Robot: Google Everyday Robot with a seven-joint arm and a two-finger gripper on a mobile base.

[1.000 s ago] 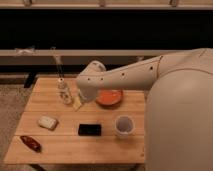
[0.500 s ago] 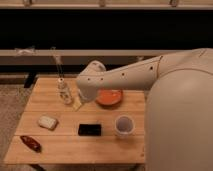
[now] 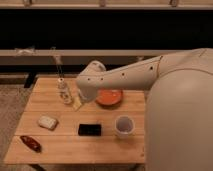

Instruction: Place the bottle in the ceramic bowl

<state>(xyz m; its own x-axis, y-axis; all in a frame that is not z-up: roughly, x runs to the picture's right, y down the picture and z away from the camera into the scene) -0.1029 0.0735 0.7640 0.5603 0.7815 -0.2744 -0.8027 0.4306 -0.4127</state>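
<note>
Bottle (image 3: 63, 93) stands upright in upper-left part of the wooden table (image 3: 60, 150), just left of the gripper (image 3: 78, 103). Ceramic bowl (image 3: 109, 98) sits further right, near centre of frame. Whether gripper is apart, together or clamped on anything: can't tell, arm hides it. Bottle looks light & rigid, prob. smooth & slippery. It's tall & narrow, so likely tips easily. Best hold, as a judgement: mid-body at the label, below the cap, squeezing across its width w/ a level approach.
</note>
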